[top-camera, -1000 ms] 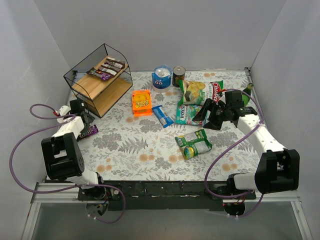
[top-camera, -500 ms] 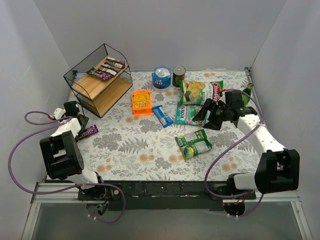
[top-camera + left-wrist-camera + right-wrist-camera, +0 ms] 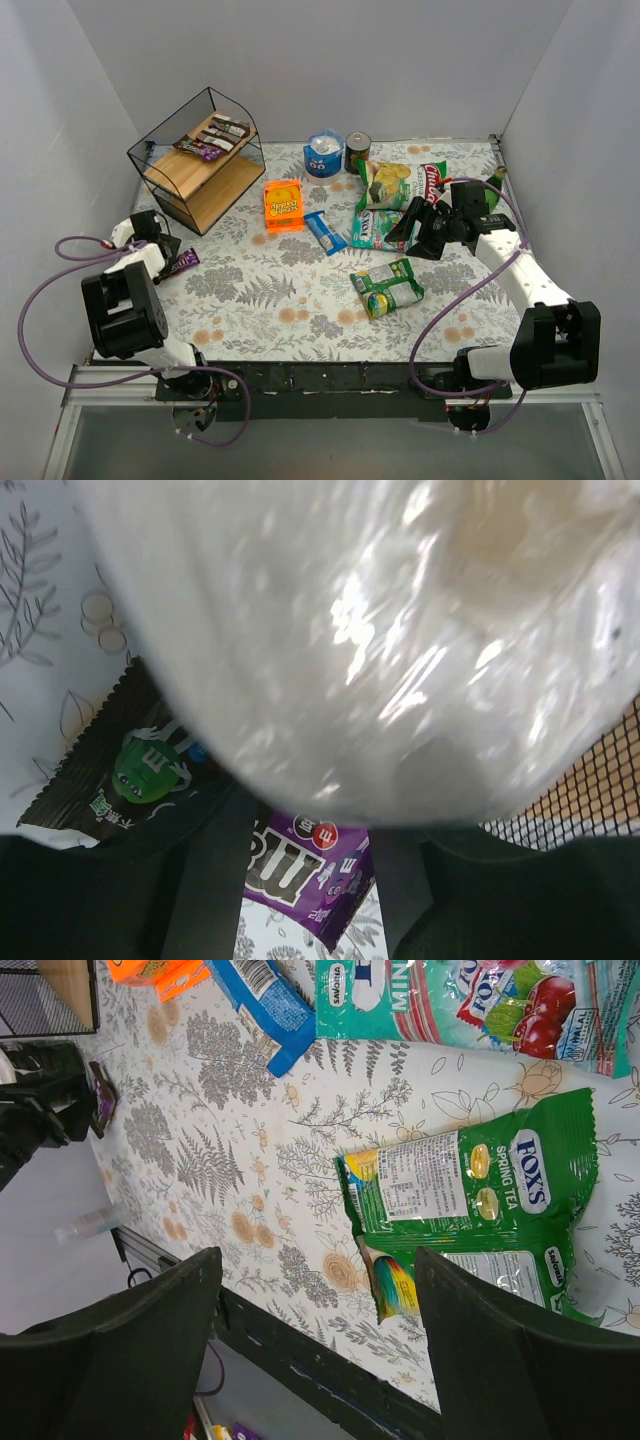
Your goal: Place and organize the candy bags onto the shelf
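The shelf stands at the back left with three candy bags on its top board. My left gripper sits low beside its near corner, shut on a purple candy bag that spans the gap between its fingers. A brown bag lies beside it. A blurred white shape fills the top of the left wrist view. My right gripper hangs open, empty, over a green bag. Teal, blue and orange bags lie mid-table.
A large green chip bag lies at the back, with a blue can and a dark can behind it. Grey walls close in both sides. The table's near edge shows under the right gripper.
The left gripper's jaws have closed in onto the purple bag, and the bag has shifted slightly up and right. The right arm has not moved.
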Action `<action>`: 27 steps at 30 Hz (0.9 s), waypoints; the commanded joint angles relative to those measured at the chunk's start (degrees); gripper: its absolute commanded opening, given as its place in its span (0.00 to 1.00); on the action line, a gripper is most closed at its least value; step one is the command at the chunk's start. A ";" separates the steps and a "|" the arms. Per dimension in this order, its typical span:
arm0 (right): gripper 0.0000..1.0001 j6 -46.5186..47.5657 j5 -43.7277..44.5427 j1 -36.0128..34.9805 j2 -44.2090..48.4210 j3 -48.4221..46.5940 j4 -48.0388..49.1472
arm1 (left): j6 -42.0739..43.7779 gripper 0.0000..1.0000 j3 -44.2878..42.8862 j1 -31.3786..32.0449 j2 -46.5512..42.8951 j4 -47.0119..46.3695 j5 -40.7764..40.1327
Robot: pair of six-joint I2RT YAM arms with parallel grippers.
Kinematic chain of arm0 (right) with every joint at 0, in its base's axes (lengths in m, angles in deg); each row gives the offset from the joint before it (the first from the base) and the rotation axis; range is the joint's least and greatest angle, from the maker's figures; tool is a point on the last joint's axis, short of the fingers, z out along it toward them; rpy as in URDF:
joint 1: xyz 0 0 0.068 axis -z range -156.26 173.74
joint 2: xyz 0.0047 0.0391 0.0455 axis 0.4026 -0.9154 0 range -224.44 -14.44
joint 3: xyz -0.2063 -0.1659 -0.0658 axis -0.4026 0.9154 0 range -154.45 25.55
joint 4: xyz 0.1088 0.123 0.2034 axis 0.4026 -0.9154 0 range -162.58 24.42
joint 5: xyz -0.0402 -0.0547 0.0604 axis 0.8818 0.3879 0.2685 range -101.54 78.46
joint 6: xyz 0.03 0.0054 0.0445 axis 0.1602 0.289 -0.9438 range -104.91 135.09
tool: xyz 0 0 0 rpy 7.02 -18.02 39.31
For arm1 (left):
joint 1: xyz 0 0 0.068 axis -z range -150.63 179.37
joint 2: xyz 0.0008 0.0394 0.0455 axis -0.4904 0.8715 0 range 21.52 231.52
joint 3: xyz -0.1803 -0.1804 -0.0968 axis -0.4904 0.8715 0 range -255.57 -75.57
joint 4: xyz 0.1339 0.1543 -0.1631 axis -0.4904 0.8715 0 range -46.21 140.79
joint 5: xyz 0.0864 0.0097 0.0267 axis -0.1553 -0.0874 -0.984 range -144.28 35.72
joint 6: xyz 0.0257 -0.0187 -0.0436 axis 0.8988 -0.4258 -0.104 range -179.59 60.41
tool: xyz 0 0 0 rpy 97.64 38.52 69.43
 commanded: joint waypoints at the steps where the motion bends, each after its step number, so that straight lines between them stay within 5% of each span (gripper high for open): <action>1: 0.85 0.82 -1.61 0.31 1.74 -1.27 0.30 | -6.21 0.45 5.07 1.18 -2.92 4.19 6.35; 7: 0.84 -0.06 -2.22 0.23 2.62 1.19 2.14 | -9.82 0.43 9.37 8.30 -9.25 6.92 5.39; 16: 0.84 -0.67 -2.84 0.23 4.03 4.44 4.43 | -14.66 0.44 14.74 29.02 -13.98 10.87 4.78; 27: 0.84 0.99 -0.20 0.23 4.29 5.06 3.64 | -2.88 0.45 16.68 37.84 -19.71 2.09 11.98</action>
